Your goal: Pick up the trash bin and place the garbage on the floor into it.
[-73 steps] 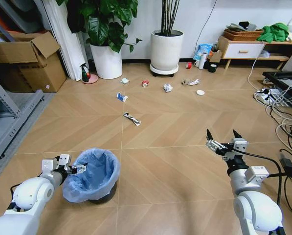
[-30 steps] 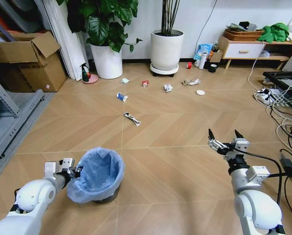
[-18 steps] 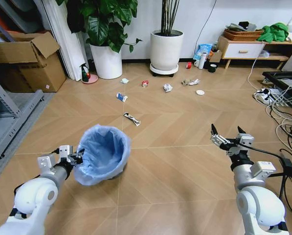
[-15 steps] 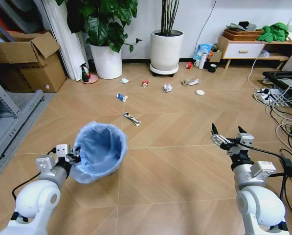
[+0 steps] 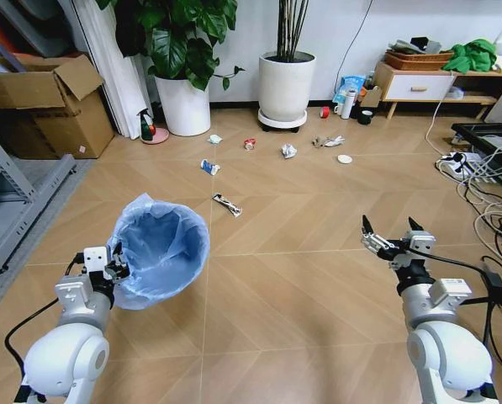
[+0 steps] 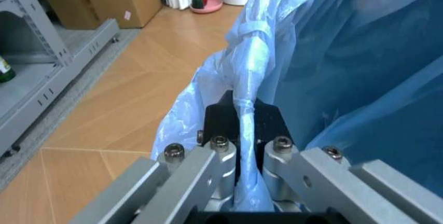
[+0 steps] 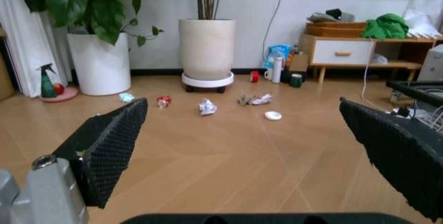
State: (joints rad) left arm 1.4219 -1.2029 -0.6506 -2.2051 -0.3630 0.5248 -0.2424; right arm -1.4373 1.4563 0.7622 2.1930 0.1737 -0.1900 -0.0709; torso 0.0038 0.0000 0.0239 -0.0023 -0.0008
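The trash bin [image 5: 160, 249], lined with a crinkly light-blue bag [image 6: 346, 53], hangs tilted above the floor [image 5: 301, 295] with its mouth turned toward me. My left gripper [image 5: 114, 268] is shut on its bag-covered rim; in the left wrist view the left gripper [image 6: 246, 125] pinches the blue plastic. My right gripper [image 5: 389, 234] hovers open and holds nothing, and the right gripper [image 7: 242, 110] faces the garbage. Farther off lie a black-white wrapper [image 5: 227, 204], a blue-white wrapper [image 5: 209, 167], a red wrapper [image 5: 250, 144], crumpled white paper [image 5: 288, 151], brown paper [image 5: 327, 141] and a white disc [image 5: 344, 158].
Two large white plant pots [image 5: 286, 88] stand behind the litter, with a spray bottle [image 5: 145, 125] beside them. A cardboard box [image 5: 44, 105] and a metal shelf [image 5: 15, 210] line the left. Cables [image 5: 486, 194] crowd the right, near a low wooden cabinet [image 5: 419, 84].
My left gripper has lifted the trash bin off the floor, carried it up, and tipped it so its mouth faces me. The right arm has barely moved.
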